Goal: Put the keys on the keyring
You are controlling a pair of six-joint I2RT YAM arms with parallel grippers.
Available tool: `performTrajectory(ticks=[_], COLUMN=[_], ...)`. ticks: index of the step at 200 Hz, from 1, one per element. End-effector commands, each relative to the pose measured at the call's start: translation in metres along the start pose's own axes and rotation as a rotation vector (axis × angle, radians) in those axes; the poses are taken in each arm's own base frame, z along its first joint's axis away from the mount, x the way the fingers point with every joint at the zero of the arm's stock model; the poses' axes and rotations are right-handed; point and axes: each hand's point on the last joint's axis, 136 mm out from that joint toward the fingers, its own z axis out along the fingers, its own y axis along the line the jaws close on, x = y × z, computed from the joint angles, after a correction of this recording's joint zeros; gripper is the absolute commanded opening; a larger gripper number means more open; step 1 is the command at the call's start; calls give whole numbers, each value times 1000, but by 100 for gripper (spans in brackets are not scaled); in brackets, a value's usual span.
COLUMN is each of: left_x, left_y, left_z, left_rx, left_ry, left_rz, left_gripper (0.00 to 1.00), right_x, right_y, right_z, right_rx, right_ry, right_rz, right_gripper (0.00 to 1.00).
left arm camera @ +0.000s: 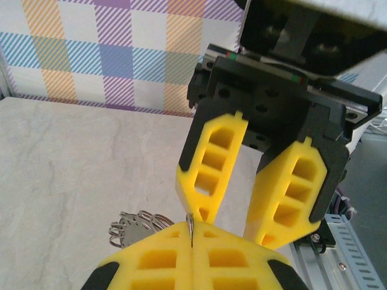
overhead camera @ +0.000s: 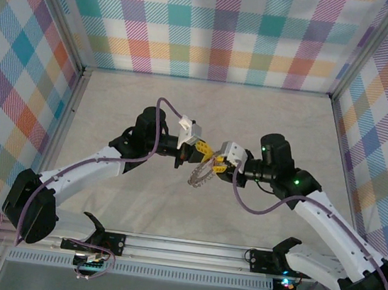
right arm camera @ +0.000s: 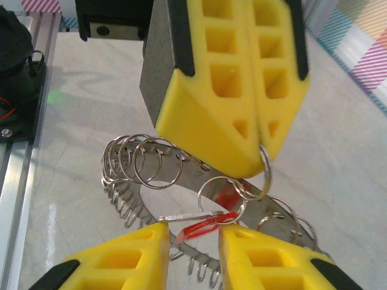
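Visibly toothed, the silvery keyring (overhead camera: pixel 200 176) hangs from the pinched left tool (right arm camera: pixel 260 152); right tool (right arm camera: pixel 190 238) narrowly parted.

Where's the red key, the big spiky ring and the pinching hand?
red key (right arm camera: pixel 204 227): right wrist view, red tag.
keyring (right arm camera: pixel 184 175): right wrist view, flat grey band.
left gripper (right arm camera: pixel 259 148): right wrist view, between shut fingertips.

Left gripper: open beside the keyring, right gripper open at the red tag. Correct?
No. The left gripper is shut, pinching a small wire loop on the keyring; the right wrist view shows it. The right gripper is indeed open at the red tag.
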Motion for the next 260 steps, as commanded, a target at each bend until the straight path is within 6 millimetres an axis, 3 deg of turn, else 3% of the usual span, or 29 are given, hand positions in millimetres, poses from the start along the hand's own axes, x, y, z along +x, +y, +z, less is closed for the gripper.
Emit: performTrajectory(ticks=[1, 79, 121, 220, 260], left_x=[-12, -16, -16, -12, -7], left_y=[-9, -14, -15, -14, -10], left_z=[-2, -3, -1, 2, 2], left_rx=[48, 68, 83, 84, 57], left_ry=[-41, -56, -63, -86, -61], left_rz=[39, 36, 30, 16, 2], left_gripper=[0, 0, 0, 0, 1], right_x=[-11, -20, -26, -36, -31], right_y=[-6, -6, -3, -2, -3], right_z=[-4, -2, 0, 6, 7], right_rx=[30, 8, -28, -76, -72], right_ry=[-60, -98, -119, -173, -132], right_rz=[-6, -5, 5, 27, 30], right_gripper=[29, 30, 16, 14, 4])
